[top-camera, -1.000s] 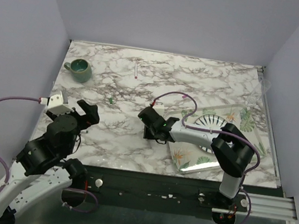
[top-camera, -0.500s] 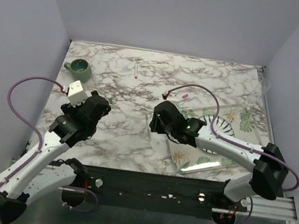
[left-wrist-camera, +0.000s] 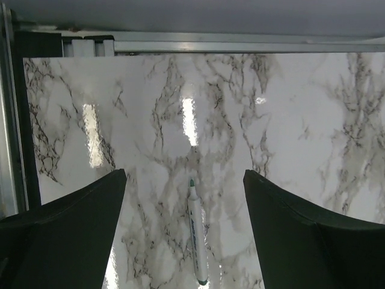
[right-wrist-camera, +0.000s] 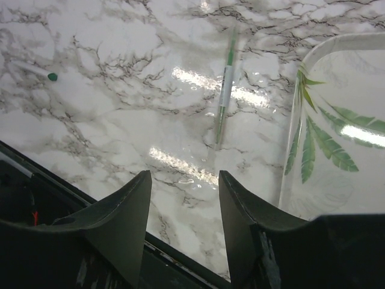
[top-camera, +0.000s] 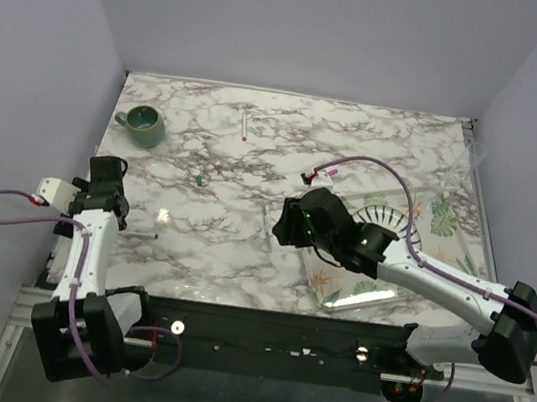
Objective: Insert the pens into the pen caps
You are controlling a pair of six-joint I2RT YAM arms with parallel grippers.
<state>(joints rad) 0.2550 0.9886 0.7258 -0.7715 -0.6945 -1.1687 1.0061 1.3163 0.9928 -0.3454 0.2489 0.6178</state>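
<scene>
Three slim white plastic pens lie flat on the white marble table (top-camera: 220, 254). The green-tipped pen (left-wrist-camera: 195, 241), at 8 o'clock, lies below the gap of the left gripper (left-wrist-camera: 183, 177), whose fingers are spread wide and empty. The green-striped pen (right-wrist-camera: 225, 84) lies ahead of the right gripper (right-wrist-camera: 183, 177), whose fingers are parted and hold nothing. The red-ended pen (top-camera: 245, 125) is at 12 o'clock. They are likely light, stiff, slick and prone to rolling, so pinch mid-barrel. There are two tiny caps: a green cap (top-camera: 198, 179) at 10 o'clock and a pink cap (top-camera: 334, 171) at 1. There is one teal ceramic mug (top-camera: 144, 123) and one leaf-printed tray (right-wrist-camera: 292, 144).

Green mug (top-camera: 142, 121) at the table's (top-camera: 359, 139) far-left corner — leaf-print tray (top-camera: 445, 217) on the right.
</scene>
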